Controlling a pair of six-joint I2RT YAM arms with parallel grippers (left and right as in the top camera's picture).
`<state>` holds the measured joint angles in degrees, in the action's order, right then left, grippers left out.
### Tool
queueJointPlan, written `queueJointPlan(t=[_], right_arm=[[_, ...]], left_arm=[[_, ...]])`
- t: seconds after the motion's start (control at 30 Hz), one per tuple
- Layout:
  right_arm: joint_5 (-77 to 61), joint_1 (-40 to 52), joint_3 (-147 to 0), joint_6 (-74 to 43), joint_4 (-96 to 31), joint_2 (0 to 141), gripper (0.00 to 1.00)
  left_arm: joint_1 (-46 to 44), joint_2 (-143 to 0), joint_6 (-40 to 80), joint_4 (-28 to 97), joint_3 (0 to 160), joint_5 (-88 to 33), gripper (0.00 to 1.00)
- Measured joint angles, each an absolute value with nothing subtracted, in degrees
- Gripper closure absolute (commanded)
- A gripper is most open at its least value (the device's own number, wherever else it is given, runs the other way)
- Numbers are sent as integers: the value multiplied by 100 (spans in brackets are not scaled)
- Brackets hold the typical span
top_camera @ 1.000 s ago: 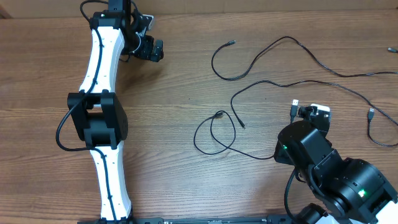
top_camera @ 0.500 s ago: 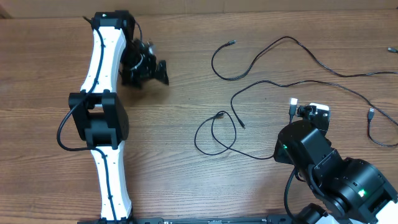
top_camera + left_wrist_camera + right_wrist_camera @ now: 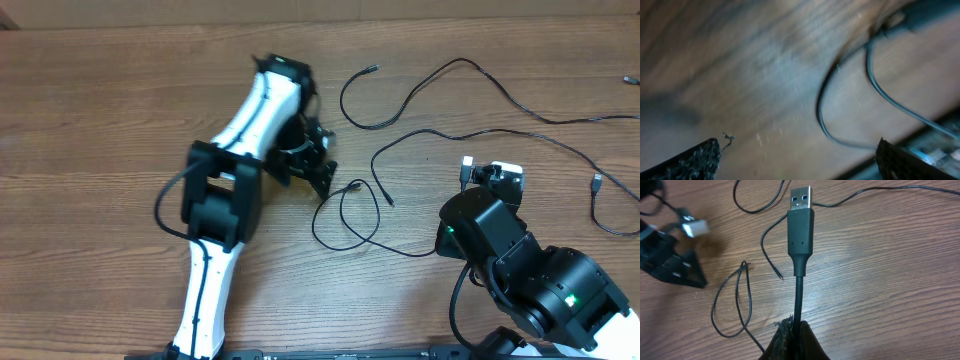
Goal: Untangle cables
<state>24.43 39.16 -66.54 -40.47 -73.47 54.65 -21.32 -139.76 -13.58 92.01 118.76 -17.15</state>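
Several thin black cables (image 3: 440,130) lie on the right half of the brown wooden table (image 3: 100,100). They are spread from its middle toward the right edge, where two of them run out of view. They are long, round and matt, far thinner than a robot finger, and each one ends in a small plug.

They look very light and completely limp. I judge that one will follow a pull without resistance, slide easily on the wood, and drag its neighbour along wherever two cross. The bare cord is hard to pinch from a flat surface. The better place to take hold is the moulded plug or just behind it, where the cable is thicker and stiffer. A hard pull at a crossing could tighten it.

The right gripper (image 3: 792,332) is closed on a black cable with a silver USB plug (image 3: 800,235). It grips the cord below the plug body, which stands upright above the fingers, between the middle of the table and its right edge.

The left gripper (image 3: 320,175) has its jaws wide apart with nothing between them. It is near the middle of the table, just beside the looped cable (image 3: 818,115), which seems to cross itself near its small plug. Whether the fingers touch the wood I cannot tell.
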Motion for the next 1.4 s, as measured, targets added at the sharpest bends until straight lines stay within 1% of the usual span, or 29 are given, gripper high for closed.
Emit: queueJointPlan(t=[0.13, 0.3, 0.53, 0.93, 1.17, 1.23, 1.3, 1.37, 1.4], right_arm=[[2445, 3916, -6654, -4047, -7347, 5465, 96], [2443, 3916, -6654, -4047, -7347, 5465, 96], [2445, 3913, -6654, -4047, -7249, 5465, 96], [2445, 3913, -6654, -4045, -7177, 5476, 96], [2447, 3916, -6654, -4047, -7155, 5476, 96], [2447, 3916, -6654, -4047, -7157, 5476, 96], [2445, 3916, -6654, -4047, -7153, 5476, 96], [2445, 3913, -6654, -4047, -7155, 5476, 96], [2447, 3913, -6654, -4047, -7155, 5476, 96]], left_arm=[[-2504, -13976, -751, 8573, 11657, -919, 1], [-2596, -13928, -449, 8429, 11445, -443, 1], [-2641, -13668, -620, 8147, 10936, -384, 0], [-2928, -13139, -572, 7157, 9950, -5, 0], [-3002, -12954, -591, 5859, 9710, -91, 1], [-3002, -12916, -589, 5566, 9636, -126, 7], [-3000, -12884, -585, 5441, 9568, -115, 28], [-2976, -12873, -609, 5339, 9535, -82, 46], [-2961, -12873, -622, 5293, 9531, -86, 64]])
